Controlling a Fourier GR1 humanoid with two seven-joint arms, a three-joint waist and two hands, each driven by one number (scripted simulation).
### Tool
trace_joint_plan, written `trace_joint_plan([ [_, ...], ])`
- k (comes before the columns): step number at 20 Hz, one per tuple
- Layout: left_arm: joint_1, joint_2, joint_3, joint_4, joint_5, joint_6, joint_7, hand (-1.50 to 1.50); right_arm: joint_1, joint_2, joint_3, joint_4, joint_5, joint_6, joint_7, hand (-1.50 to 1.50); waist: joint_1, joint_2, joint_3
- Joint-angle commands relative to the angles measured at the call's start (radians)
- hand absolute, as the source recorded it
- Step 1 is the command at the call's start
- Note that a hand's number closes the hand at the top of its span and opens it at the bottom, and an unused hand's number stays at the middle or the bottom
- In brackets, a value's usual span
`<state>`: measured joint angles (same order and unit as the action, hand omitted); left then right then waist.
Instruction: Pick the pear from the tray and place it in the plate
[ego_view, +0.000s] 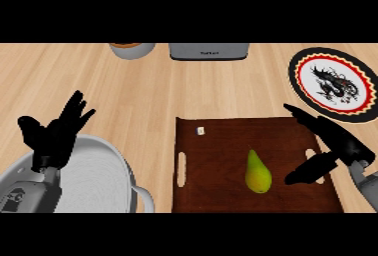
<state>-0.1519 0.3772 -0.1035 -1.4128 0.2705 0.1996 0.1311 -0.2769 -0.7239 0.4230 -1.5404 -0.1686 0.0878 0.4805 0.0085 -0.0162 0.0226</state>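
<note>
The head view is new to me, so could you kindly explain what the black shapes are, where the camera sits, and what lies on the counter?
The camera looks steeply down from the robot's head onto a wooden counter. The black shapes are its two hands on grey forearms. The left hand rests open at the left, fingers up, holding nothing. The right hand is open over the right edge of a dark brown tray, holding nothing yet. A green-yellow pear lies on the tray, just left of that hand. A round plate with a red, black and yellow rim and a dragon design sits at the upper right. A grey pot stands lower left; a toaster-like appliance and a bowl show at the top edge.
</note>
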Motion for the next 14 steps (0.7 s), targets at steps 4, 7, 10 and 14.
trace_joint_plan([
  [4, 0.128, -0.125, -0.104, 0.033, 0.016, -0.031, 0.029, 0.00, 0.014, 0.076, 0.052, -0.046, 0.025, -0.037, 0.076, -1.50, -0.007, 0.015, -0.024],
  [7, 0.130, -0.125, -0.102, 0.018, 0.013, -0.040, 0.040, 0.00, 0.005, 0.100, 0.080, -0.044, 0.054, -0.042, 0.089, -1.50, -0.003, 0.016, -0.023],
  [10, 0.115, -0.122, -0.087, 0.019, 0.021, -0.057, 0.047, 0.00, -0.039, 0.107, 0.090, -0.008, 0.112, -0.065, 0.134, -1.50, 0.005, 0.020, -0.024],
  [14, 0.083, -0.122, -0.069, 0.038, 0.013, -0.051, 0.073, 0.00, -0.030, 0.081, 0.099, 0.017, 0.145, -0.043, 0.137, -1.50, -0.009, 0.021, -0.023],
])
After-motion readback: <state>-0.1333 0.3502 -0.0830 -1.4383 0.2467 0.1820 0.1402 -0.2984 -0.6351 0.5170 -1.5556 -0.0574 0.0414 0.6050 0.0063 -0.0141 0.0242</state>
